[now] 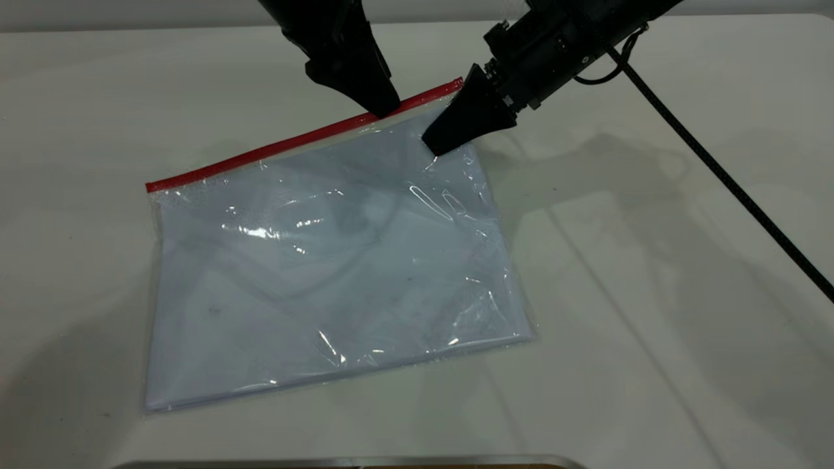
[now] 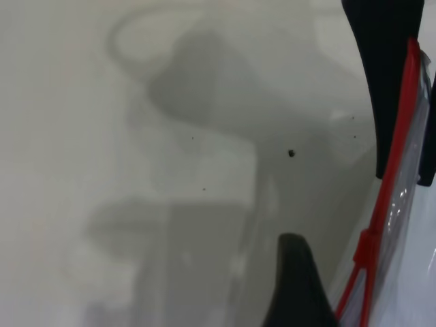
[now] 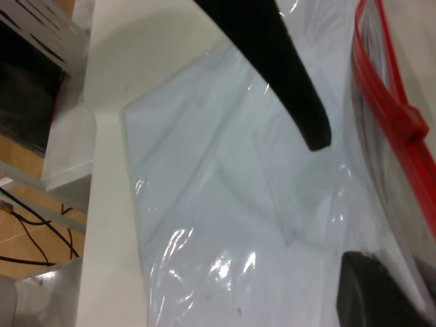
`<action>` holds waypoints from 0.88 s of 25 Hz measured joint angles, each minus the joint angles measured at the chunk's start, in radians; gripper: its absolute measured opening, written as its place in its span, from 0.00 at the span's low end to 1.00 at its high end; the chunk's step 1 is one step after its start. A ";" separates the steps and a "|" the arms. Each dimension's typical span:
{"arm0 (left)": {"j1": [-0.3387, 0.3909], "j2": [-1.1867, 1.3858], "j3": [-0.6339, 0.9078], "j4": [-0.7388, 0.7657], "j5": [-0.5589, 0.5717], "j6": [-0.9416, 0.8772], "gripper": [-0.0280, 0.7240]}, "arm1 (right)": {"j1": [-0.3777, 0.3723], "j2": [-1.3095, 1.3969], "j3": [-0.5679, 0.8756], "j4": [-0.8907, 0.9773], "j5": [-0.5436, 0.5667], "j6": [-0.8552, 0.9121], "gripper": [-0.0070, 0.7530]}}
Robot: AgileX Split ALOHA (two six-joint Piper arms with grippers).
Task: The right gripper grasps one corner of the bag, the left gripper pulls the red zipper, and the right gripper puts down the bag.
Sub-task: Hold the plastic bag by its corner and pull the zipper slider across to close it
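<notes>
A clear bag [image 1: 332, 260] is lying flat on a white table [image 1: 684, 273], filling the centre of the exterior view, with its red zipper [image 1: 300, 138] running along the far long edge from about 9 o'clock up toward 1 o'clock. The bag's corner at the 1 o'clock end is sitting slightly raised.

The left gripper [image 1: 384, 107] is reaching down from 12 o'clock, its wedge tip touching the zipper a little short of that corner. In the left wrist view its fingers [image 2: 388, 82] are straddling the red strip, one on each side, set open around it, with a small red slider tab [image 2: 368, 246] showing farther along the strip.

The right gripper [image 1: 435, 144] is coming in from 1 o'clock and pinching the plastic just inside the same corner, right beside the left tip. Its jaws are closed on the bag; in its wrist view two fingers [image 3: 293, 88] are lying over the plastic.

A black cable [image 1: 723, 176] is trailing from the right arm across the table toward 4 o'clock. A metal edge [image 1: 339, 462] is showing at 6 o'clock.
</notes>
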 joint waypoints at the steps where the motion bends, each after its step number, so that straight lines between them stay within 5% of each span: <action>1: 0.000 0.006 0.000 -0.006 0.000 0.000 0.76 | 0.000 0.000 0.000 0.000 0.000 0.000 0.05; 14: 0.000 0.017 0.000 -0.090 -0.002 0.079 0.54 | -0.001 0.000 0.000 0.001 -0.002 0.000 0.05; 22: 0.000 0.042 -0.001 -0.090 -0.002 0.080 0.51 | -0.001 0.000 0.000 0.001 -0.002 0.000 0.05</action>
